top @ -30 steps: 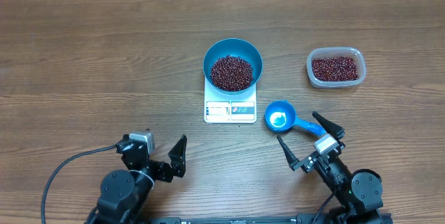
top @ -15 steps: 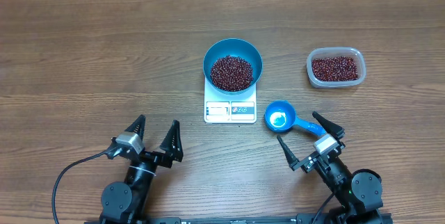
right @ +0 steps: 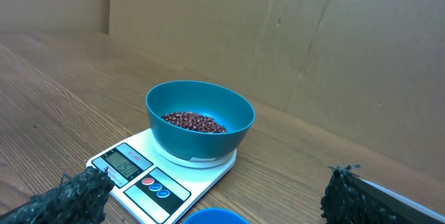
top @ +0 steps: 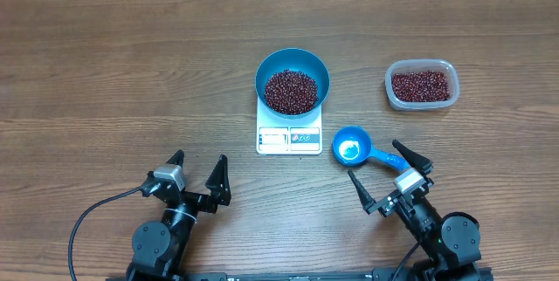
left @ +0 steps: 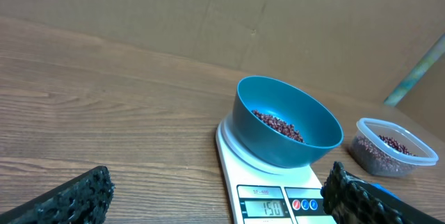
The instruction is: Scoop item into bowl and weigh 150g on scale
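The blue bowl (top: 293, 65) stands on the white scale (top: 287, 140) at the table's middle, with a heap of red-brown beans (top: 291, 91) in it. In the left wrist view the bowl (left: 288, 130) holds beans (left: 278, 122), and the scale (left: 268, 206) shows 150 on its display. The right wrist view shows the same bowl (right: 199, 130) and scale (right: 139, 175). My left gripper (top: 199, 163) stands open near the front left, empty, apart from the scale. Just in front of the blue scoop (top: 351, 147), my right gripper (top: 373, 161) is open and holds nothing.
A clear tub (top: 422, 85) with more beans stands at the back right, also in the left wrist view as the tub (left: 393, 147). The scoop lies empty on the wood right of the scale, its handle toward my right gripper. A cardboard wall backs the table.
My left gripper has turned a little, staying open. The right arm, bowl and scoop have not moved.
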